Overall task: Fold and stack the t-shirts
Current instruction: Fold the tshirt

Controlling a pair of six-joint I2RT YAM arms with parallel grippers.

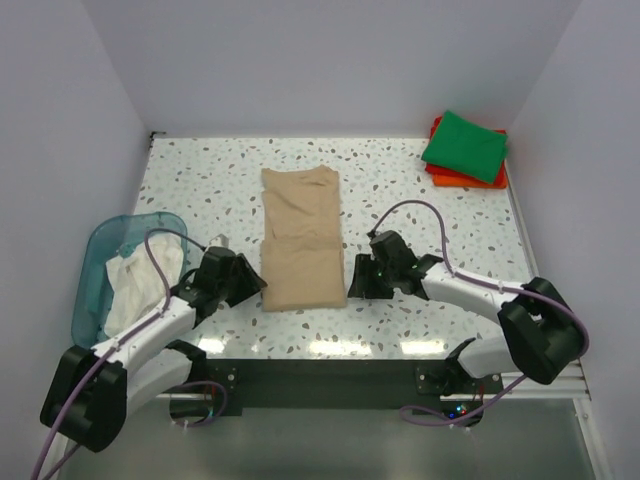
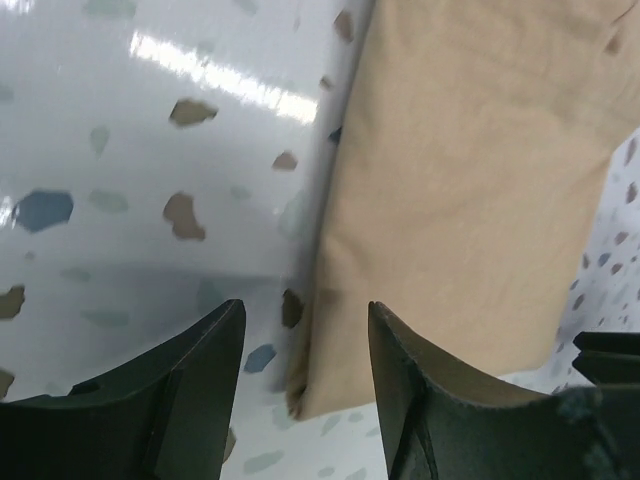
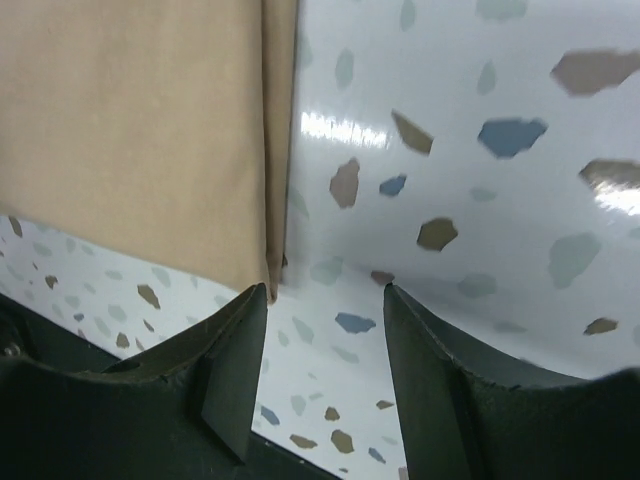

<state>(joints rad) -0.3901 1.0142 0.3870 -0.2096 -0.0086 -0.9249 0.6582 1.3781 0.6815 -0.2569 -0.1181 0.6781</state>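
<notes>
The tan t-shirt (image 1: 300, 235) lies flat in a long folded strip on the middle of the table. My left gripper (image 1: 258, 287) is open at its near left corner; the left wrist view shows the shirt's corner (image 2: 450, 200) between and beyond my spread fingers (image 2: 205, 370). My right gripper (image 1: 352, 283) is open at the near right corner; the right wrist view shows the shirt's edge (image 3: 150, 130) just past my left finger (image 3: 235, 350). A green t-shirt (image 1: 466, 146) lies folded on an orange-red one (image 1: 462, 180) at the back right. A white t-shirt (image 1: 135, 280) is bunched in the basket.
A translucent teal basket (image 1: 98, 250) stands at the left table edge beside my left arm. White walls close the table on the left, back and right. A dark rail (image 1: 320, 375) runs along the near edge.
</notes>
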